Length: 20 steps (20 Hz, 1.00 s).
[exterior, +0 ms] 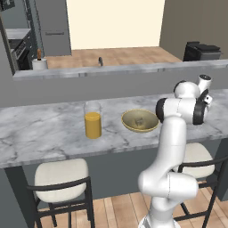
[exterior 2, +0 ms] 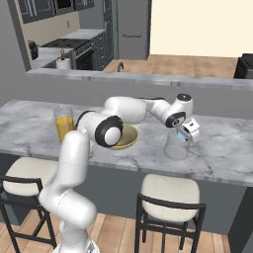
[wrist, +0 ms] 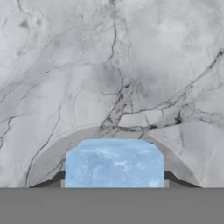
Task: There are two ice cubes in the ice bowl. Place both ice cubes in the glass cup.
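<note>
My little see-through pale-blue ice cube [wrist: 114,164] sits between my pincer [exterior 2: 187,134] tips, held just above the clear glass cup [exterior 2: 177,146] on the grey marble worktop [exterior 2: 222,148]. If I let go off-centre, it may hit the rim and bounce away. One cube [exterior: 140,120] waits in the olive-gold round bowl [exterior: 129,123]

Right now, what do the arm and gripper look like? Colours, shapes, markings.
Arm: glossy white rounded tubular links, black bands at the joints, grey-capped cylindrical joint ends. No cables or markings visible. Gripper: white blocky hand; dark finger tips show in the hand view.
</note>
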### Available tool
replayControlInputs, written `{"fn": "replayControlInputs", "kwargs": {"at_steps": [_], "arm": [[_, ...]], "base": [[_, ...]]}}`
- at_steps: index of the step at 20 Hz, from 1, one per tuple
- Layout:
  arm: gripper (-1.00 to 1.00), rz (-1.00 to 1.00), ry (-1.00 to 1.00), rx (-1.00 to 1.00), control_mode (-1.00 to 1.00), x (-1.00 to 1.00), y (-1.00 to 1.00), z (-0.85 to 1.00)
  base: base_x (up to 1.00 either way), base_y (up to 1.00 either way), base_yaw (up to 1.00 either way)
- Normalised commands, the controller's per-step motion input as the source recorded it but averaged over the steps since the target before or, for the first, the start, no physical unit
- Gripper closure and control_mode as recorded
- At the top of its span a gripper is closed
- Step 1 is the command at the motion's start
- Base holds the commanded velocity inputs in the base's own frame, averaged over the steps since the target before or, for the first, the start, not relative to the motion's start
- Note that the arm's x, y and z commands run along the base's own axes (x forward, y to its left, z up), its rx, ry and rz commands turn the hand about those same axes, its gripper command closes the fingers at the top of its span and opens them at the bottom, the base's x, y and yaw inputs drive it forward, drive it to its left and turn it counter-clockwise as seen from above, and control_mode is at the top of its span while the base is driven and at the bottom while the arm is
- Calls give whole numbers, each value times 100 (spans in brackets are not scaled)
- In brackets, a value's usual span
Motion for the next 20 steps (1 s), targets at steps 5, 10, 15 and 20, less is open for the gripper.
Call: {"fn": "replayControlInputs", "kwargs": {"at_steps": [5, 10, 15, 20], "arm": [[-100, 0, -9, 0, -100, 0, 0, 36], [-100, 0, -13, 0, -100, 0, 0, 76], [-100, 0, -3, 0, -100, -34, 25, 40], [-100, 1, 0, 0, -100, -83, 96, 0]], "base": [[0, 0, 0], [0, 0, 0], [0, 0, 0], [0, 0, 0]]}}
